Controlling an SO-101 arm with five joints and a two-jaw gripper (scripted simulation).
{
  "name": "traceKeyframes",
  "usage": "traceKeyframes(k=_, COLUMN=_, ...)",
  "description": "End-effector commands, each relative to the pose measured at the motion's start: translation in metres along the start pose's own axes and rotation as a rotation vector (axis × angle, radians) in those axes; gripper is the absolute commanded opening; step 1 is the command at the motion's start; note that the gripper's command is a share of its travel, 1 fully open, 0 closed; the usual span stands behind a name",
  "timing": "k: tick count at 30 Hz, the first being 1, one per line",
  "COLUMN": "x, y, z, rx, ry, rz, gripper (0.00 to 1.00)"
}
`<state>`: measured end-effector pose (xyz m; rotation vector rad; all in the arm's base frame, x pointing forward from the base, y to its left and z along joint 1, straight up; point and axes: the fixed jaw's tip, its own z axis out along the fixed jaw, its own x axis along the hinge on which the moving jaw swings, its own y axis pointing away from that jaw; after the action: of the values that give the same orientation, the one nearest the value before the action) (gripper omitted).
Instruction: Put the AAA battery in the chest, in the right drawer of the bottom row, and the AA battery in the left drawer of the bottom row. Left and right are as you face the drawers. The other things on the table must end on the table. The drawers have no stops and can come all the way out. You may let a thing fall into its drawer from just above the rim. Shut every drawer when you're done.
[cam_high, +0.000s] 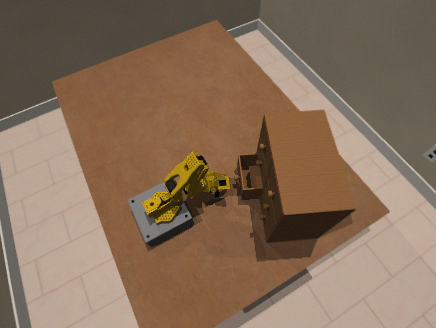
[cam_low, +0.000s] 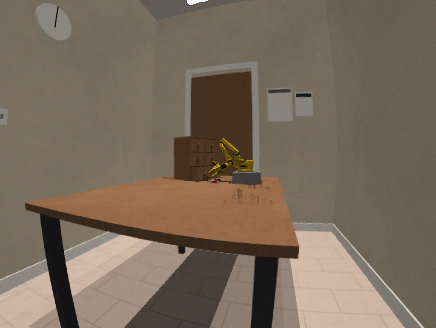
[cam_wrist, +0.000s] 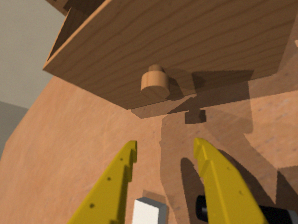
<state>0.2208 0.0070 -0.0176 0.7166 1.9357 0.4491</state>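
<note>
The wooden chest (cam_high: 300, 172) stands on the right of the table, its drawer fronts facing my arm. One low drawer (cam_high: 249, 177) is pulled partly out; in the wrist view its front and round knob (cam_wrist: 154, 82) sit just above the table top. My gripper (cam_wrist: 165, 145) is a short way back from the knob, with its yellow fingers apart and nothing between them. It also shows in the top view (cam_high: 231, 183). A dark round end (cam_wrist: 202, 207) lies beside my right finger; I cannot tell whether it is a battery. I see no battery plainly.
A small white block (cam_wrist: 148, 212) lies on the table under the gripper. A small red thing (cam_low: 215, 182) lies near the arm's grey base (cam_high: 160, 217). The other drawers look shut, their knobs (cam_high: 270, 192) in line.
</note>
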Motion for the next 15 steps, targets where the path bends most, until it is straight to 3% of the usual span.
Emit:
traceKeyframes(k=1, x=0.0021, y=0.0046, z=-0.0067, rx=-0.013, ry=0.015, rz=-0.021, gripper=0.21)
traceKeyframes(k=4, x=0.0055, y=0.0051, z=-0.0124, rx=-0.009, ry=0.038, rz=-0.030, gripper=0.21)
traceKeyframes(k=15, x=0.0051, y=0.0061, z=-0.0123, rx=-0.014, ry=0.035, rz=-0.032, gripper=0.21)
